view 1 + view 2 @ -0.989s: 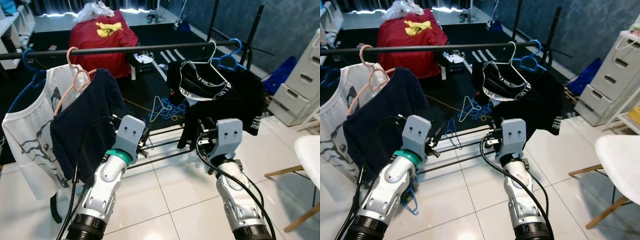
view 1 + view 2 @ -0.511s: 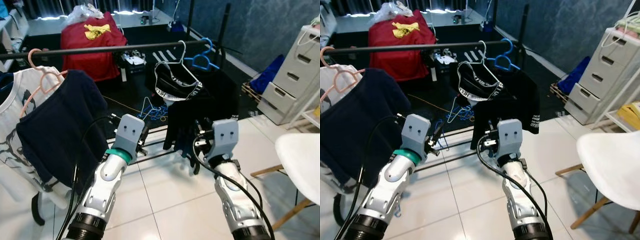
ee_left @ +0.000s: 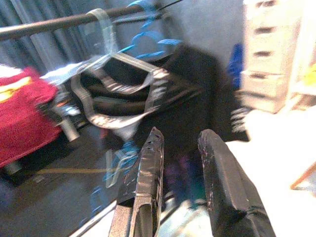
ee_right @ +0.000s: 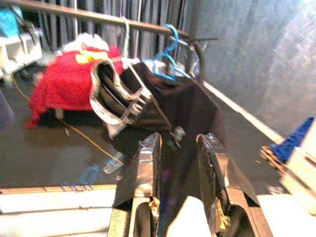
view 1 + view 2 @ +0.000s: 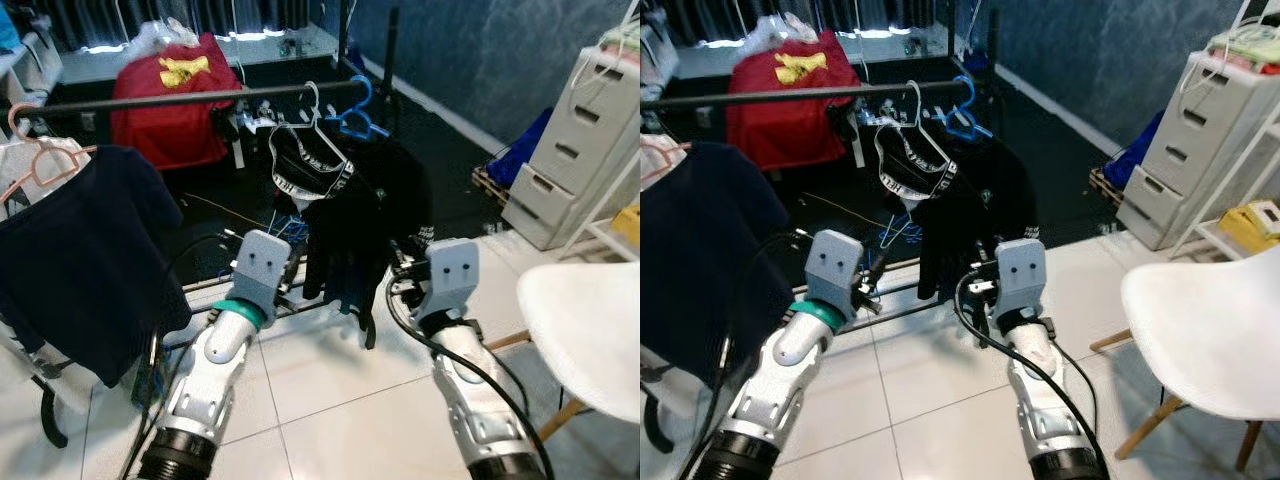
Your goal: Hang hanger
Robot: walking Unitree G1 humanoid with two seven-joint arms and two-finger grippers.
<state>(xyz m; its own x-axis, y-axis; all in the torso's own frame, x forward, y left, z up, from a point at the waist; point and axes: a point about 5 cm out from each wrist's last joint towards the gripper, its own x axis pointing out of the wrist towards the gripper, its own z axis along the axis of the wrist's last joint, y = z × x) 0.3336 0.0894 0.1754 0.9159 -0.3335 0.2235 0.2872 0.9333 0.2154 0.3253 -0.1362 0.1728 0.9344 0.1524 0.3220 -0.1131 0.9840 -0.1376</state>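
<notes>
A black rail (image 5: 180, 97) runs across in front of me. On it hang a white hanger (image 5: 312, 98) carrying a black garment (image 5: 375, 205) and, just beyond it, a blue hanger (image 5: 355, 105) carrying a black shirt. At the left a pink hanger (image 5: 35, 160) holds a navy shirt (image 5: 80, 260). My left gripper (image 3: 180, 136) is open and empty, raised below the rail and pointing at the black garment. My right gripper (image 4: 178, 139) is open too, close in front of the same garment, with nothing between its fingers (image 4: 143, 168).
A white chair (image 5: 585, 335) stands close at my right, with a grey drawer cabinet (image 5: 570, 150) behind it. A red cloth heap (image 5: 170, 90) lies past the rail. Blue hangers (image 5: 290, 230) lie on the floor by the rack's base bars (image 5: 200, 290).
The camera has swung right: the rack slid left and nearer, and the chair and cabinet came further into view. Both arms keep the same raised pose, fingers apart.
</notes>
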